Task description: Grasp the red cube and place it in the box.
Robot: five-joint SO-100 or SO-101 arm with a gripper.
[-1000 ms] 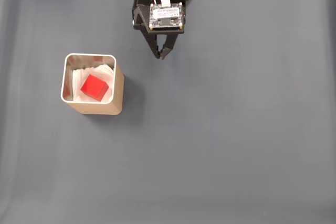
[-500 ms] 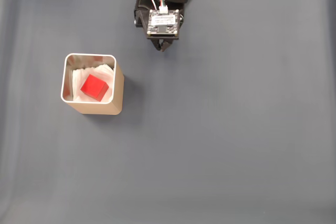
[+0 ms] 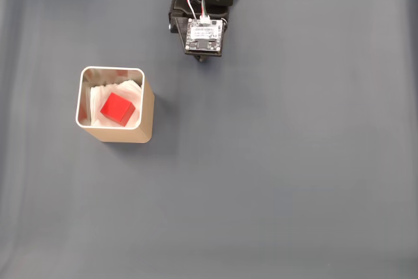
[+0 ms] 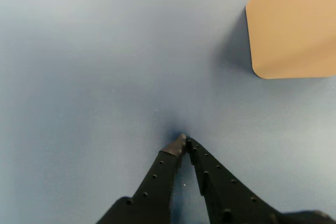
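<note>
The red cube (image 3: 117, 108) lies inside the box (image 3: 147, 106), well apart from the empty gripper (image 4: 184, 141), whose tips meet.

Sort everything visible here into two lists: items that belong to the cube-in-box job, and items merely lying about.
Belongs to the job:
- red cube, lying inside the box
- box
- claw, shut and empty

Just lying about:
- nothing loose; there is the grey table cover

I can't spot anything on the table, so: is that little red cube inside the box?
Yes, in the fixed view the red cube sits inside the box, on its white lining.
</note>
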